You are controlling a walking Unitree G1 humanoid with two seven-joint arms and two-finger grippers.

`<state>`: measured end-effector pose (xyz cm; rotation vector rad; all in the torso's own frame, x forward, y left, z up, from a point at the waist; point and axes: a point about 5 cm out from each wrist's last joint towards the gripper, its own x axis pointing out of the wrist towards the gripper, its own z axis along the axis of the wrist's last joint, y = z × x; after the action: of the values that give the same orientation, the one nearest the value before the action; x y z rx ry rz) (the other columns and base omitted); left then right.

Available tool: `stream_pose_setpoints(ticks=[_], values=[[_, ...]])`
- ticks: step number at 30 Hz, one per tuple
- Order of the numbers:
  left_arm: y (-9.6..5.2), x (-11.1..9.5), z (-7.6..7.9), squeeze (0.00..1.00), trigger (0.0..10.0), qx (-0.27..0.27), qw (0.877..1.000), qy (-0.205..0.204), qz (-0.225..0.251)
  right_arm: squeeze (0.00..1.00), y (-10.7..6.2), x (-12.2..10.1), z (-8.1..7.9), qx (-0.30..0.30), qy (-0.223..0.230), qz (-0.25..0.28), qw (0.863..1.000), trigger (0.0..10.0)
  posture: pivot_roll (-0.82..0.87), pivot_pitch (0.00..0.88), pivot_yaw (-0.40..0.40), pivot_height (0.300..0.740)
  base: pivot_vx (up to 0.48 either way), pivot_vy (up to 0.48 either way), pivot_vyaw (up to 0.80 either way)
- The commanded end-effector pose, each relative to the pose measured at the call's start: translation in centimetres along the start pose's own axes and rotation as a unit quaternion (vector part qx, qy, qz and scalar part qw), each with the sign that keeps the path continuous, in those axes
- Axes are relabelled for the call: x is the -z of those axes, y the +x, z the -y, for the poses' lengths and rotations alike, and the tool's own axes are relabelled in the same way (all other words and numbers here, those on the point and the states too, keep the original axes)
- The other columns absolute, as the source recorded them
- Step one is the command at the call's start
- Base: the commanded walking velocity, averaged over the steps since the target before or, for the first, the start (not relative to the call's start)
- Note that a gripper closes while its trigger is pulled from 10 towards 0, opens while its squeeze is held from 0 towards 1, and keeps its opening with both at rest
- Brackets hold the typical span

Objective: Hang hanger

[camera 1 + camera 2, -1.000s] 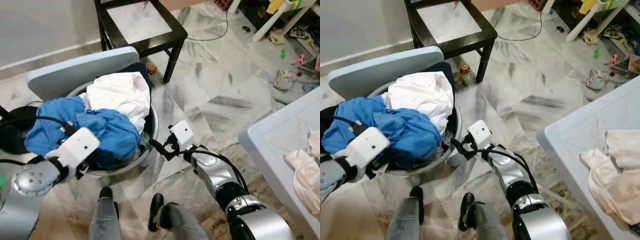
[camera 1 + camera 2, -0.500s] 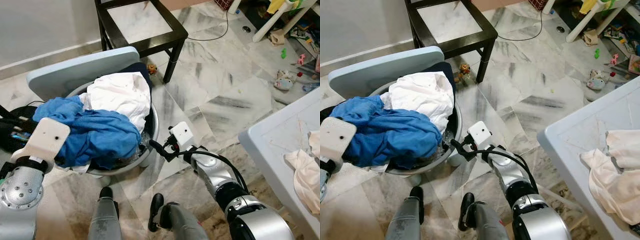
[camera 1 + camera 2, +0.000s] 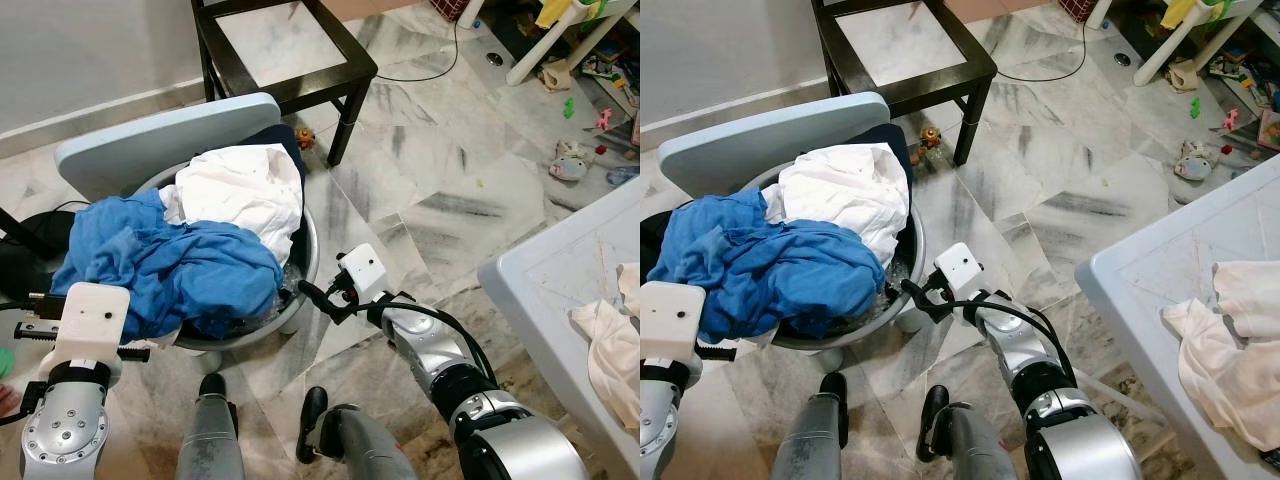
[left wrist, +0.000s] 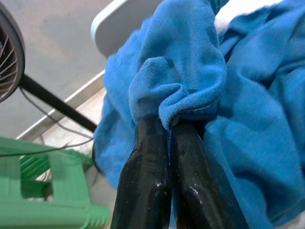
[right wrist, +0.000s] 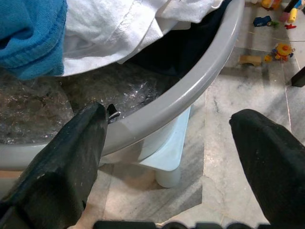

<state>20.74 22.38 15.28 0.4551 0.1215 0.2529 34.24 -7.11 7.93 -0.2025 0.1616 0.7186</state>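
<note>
A grey laundry basket (image 3: pixel 308 250) stands on the marble floor, heaped with a blue cloth (image 3: pixel 190 270), a white cloth (image 3: pixel 240 190) and something dark beneath. In the left wrist view my left gripper (image 4: pixel 169 123) is shut on a bunched fold of the blue cloth (image 4: pixel 190 76). Its white wrist box (image 3: pixel 95 310) sits at the basket's near left side. My right gripper (image 5: pixel 167 112) is open, level with the basket's rim (image 5: pixel 190 90) on its right side, one finger (image 5: pixel 71 152) close to the rim.
A black side table (image 3: pixel 290 50) stands behind the basket, with a pale blue board (image 3: pixel 150 140) leaning between them. A pale blue table (image 3: pixel 560 290) with a white cloth (image 3: pixel 615 350) is at right. Toys (image 3: pixel 570 160) litter the far floor. A green stool (image 4: pixel 43 191) is beside the basket.
My left arm has drawn back to the left and toward me, while the blue cloth's edge has stayed about where it was. The right arm has stayed still.
</note>
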Motion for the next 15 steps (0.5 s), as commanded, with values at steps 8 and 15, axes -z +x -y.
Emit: stream_pose_setpoints(ticks=[8,15], values=[[-0.51,0.7,0.42,1.0,10.0,-0.009,1.0,0.007,0.0,0.0,-0.73,1.5,0.12,0.002,0.008,-0.026,1.0,10.0,0.45,0.392,-0.201,0.74,0.0,0.0,0.0],[-0.56,1.17,0.29,0.0,0.0,-0.014,1.0,-0.001,-0.008,0.0,-0.7,1.5,0.1,0.001,0.008,-0.026,1.0,10.0,0.45,0.392,-0.203,0.74,0.0,0.0,0.0]])
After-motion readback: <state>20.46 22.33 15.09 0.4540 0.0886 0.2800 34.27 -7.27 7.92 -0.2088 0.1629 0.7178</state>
